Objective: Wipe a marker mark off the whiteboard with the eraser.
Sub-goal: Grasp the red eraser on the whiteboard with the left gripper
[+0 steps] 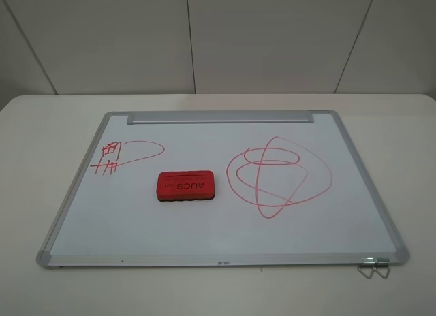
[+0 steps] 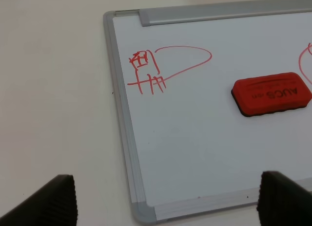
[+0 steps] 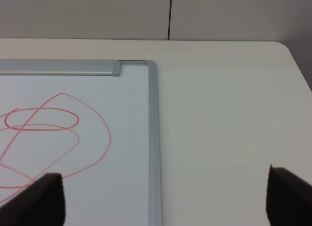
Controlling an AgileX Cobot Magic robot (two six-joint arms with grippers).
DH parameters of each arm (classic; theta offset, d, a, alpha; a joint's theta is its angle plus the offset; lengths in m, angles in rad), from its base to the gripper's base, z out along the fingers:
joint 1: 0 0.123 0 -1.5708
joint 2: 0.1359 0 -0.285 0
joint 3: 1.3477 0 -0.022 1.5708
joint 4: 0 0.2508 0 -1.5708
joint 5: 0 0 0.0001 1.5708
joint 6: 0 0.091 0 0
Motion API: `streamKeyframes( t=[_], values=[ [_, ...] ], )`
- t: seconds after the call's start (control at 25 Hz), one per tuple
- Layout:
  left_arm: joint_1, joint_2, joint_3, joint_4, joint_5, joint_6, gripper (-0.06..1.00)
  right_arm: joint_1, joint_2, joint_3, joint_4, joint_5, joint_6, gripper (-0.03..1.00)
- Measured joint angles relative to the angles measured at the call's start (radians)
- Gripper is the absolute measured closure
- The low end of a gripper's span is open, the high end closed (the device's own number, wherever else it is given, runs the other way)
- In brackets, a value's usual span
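The whiteboard lies flat on the table, silver-framed, with its tray strip along the far edge. The marker mark, a small red boxy scribble with a thin loop, sits near the board's far-left corner and shows again in the left wrist view. The red eraser with "AUCS" lettering rests on the board near its middle, also seen from the left wrist. My left gripper hangs open short of the board, facing its near-left corner, nothing between its fingers. My right gripper is open short of the board, facing its right edge.
A larger red drawing of overlapping ovals covers the board's right half. A metal clip sticks out at the board's near-right corner. The white table surrounds the board, with a wall behind.
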Motion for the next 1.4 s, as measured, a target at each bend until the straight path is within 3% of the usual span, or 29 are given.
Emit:
streamKeyframes(
  t=[1.4],
  values=[
    [0.000, 0.000, 0.000, 0.000, 0.000, 0.000, 0.20, 0.000, 0.000, 0.000, 0.000, 0.000, 0.000, 0.26]
  ],
)
